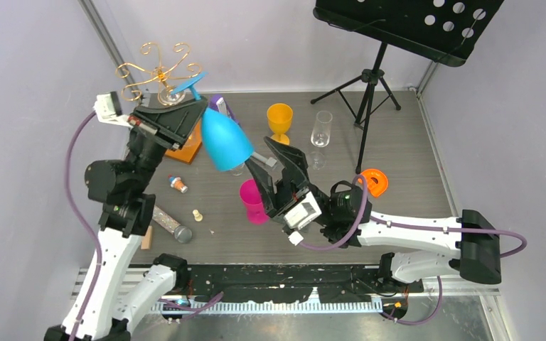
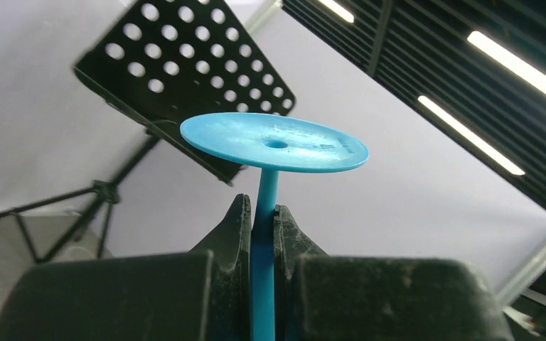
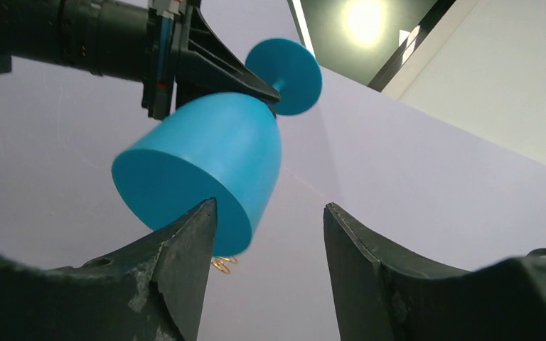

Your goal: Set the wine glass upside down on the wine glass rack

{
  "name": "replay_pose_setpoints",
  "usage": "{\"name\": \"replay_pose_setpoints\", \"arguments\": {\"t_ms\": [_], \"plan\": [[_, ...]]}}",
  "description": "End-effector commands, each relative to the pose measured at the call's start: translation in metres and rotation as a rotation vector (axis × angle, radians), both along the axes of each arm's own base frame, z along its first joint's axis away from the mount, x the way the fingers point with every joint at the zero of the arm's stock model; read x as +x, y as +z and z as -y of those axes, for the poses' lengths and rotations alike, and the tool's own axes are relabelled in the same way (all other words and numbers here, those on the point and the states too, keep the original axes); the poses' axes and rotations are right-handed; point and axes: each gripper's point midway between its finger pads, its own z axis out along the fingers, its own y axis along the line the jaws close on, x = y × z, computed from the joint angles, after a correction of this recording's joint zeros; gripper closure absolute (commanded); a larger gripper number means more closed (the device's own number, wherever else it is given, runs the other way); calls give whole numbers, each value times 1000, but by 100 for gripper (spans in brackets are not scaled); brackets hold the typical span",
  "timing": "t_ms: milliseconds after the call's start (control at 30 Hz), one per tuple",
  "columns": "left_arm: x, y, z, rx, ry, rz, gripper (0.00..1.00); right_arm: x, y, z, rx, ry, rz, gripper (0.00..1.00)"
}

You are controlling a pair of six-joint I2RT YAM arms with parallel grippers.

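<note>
Top external had the glass up in the air, clear of the table, just right of the rack. Its long axis ran on a slant: foot high and back-left, close by the gold scrolls, bowl mouth down and toward the near right. Tilted, not plumb. The left gripper was clamped tight on the stem. The right gripper sat just beside the bowl's rim, jaws spread wide with nothing between them; whether a fingertip touched the rim, I couldn't tell.

Left wrist gave what the others hid: the stem pinched between both fingers, and the foot's flat underside above them, a small dimple at its centre, with the music stand behind. The bowl was hidden below the fingers.

Right wrist looked up from underneath and showed the whole bowl, mouth pointing down-left, the foot beyond it, and a curl of gold wire peeping under the rim.

On the table near the right gripper stood a magenta cup, an orange goblet and a clear flute.
</note>
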Motion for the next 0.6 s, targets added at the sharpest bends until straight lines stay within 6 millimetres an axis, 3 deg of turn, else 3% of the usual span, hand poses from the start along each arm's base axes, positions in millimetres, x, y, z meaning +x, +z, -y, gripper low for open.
{"name": "replay_pose_setpoints", "arguments": {"t_ms": [0, 167, 300, 333, 367, 400, 567], "plan": [[-22, 3, -29, 162, 209, 135, 100, 9, 4, 24, 65, -39, -91, 38], [-17, -36, -76, 490, 587, 113, 100, 34, -27, 20, 3, -33, -340, 38], [-9, -73, -108, 665, 778, 59, 100, 57, -54, 16, -41, 19, -655, 39], [-5, -79, -114, 695, 813, 49, 100, 66, -72, 16, -59, 19, -762, 39], [-2, -87, -116, 727, 828, 45, 100, 73, -68, 21, -47, 13, -792, 39], [5, -95, -123, 749, 865, 19, 100, 76, -79, 21, -70, 12, -848, 39], [34, -132, -145, 807, 941, -69, 100, 85, -91, 32, -134, -45, -870, 39]]}}
